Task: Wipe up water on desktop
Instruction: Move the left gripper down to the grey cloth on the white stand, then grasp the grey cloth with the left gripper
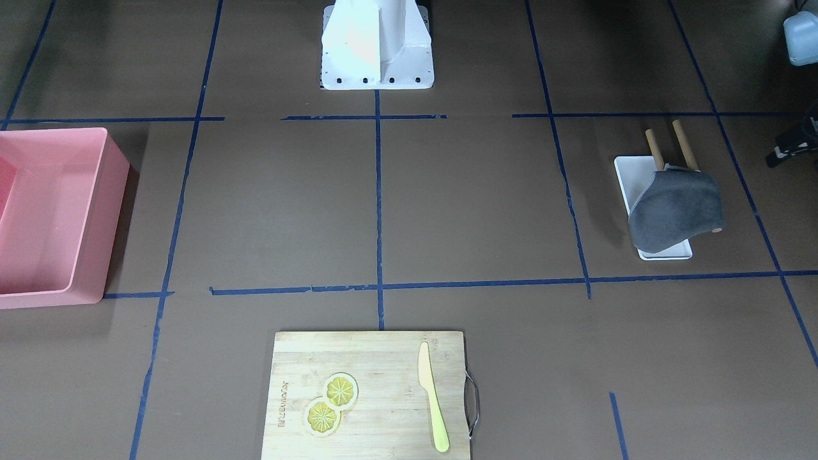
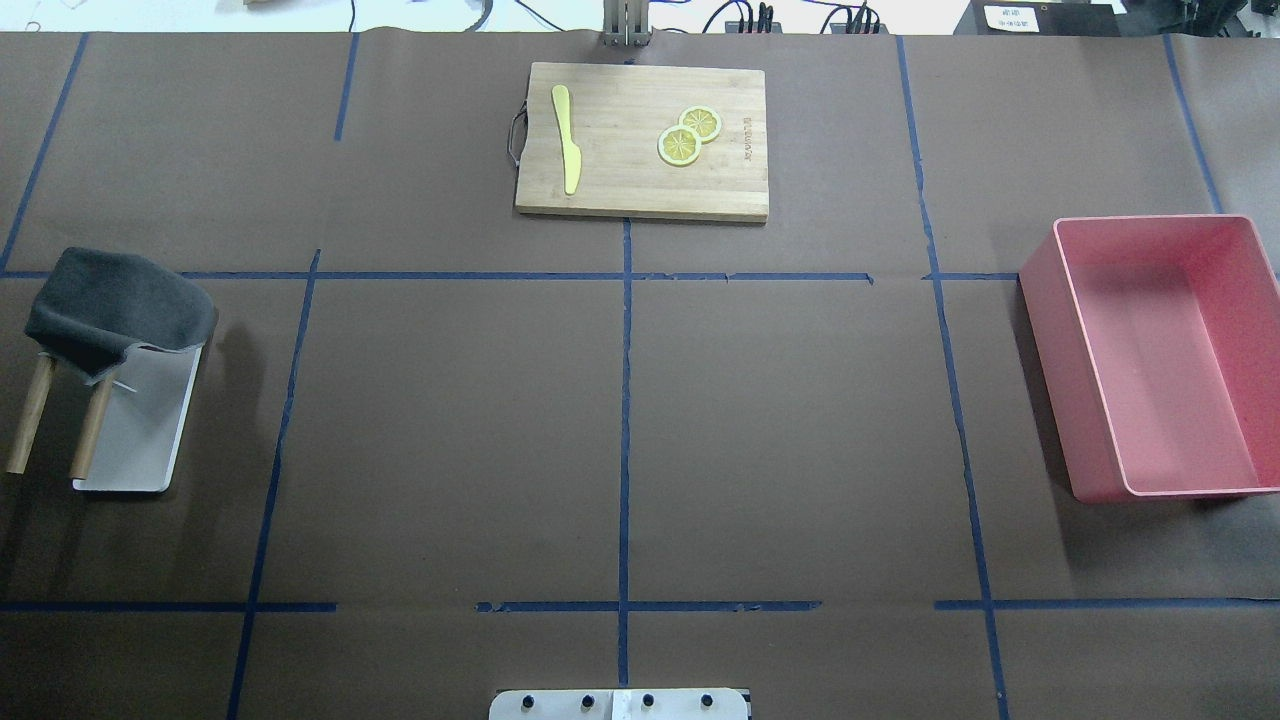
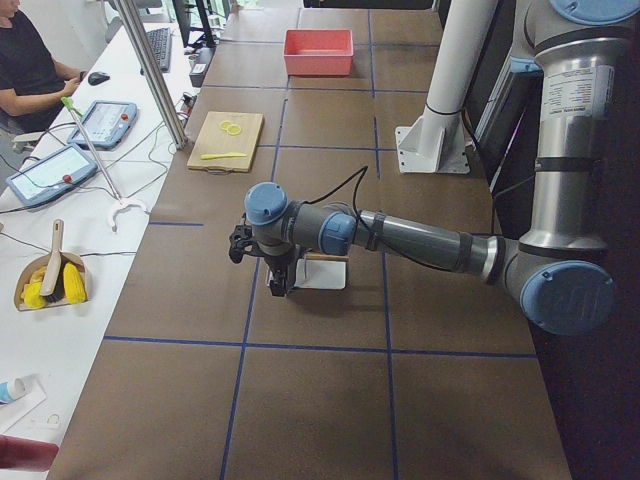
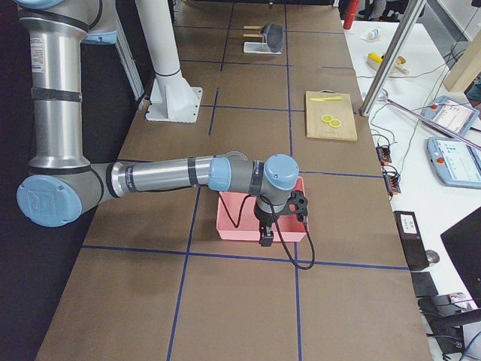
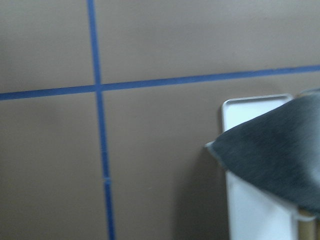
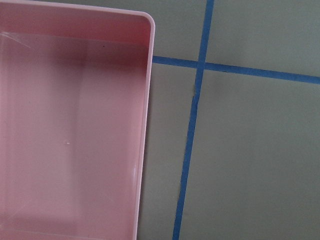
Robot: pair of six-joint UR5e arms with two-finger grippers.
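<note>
The desktop (image 2: 450, 430) is a dark-brown surface marked by blue tape lines; I see no water on it. A dark grey cloth (image 2: 115, 310) hangs over a two-rod wooden rack on a white tray (image 2: 150, 430) at the table's left end; the left wrist view shows the cloth (image 5: 275, 160) at its right edge. My left gripper (image 3: 277, 280) hovers above the desktop beside that tray. My right gripper (image 4: 266, 237) hovers by the pink bin. Both show only in the side views, and they are open.
An empty pink bin (image 2: 1150, 218) stands at the right end; its corner fills the left half of the right wrist view (image 6: 150, 75). A bamboo cutting board (image 2: 640, 190) at the far middle edge holds a yellow knife (image 2: 567, 140) and two lemon slices (image 2: 680, 146).
</note>
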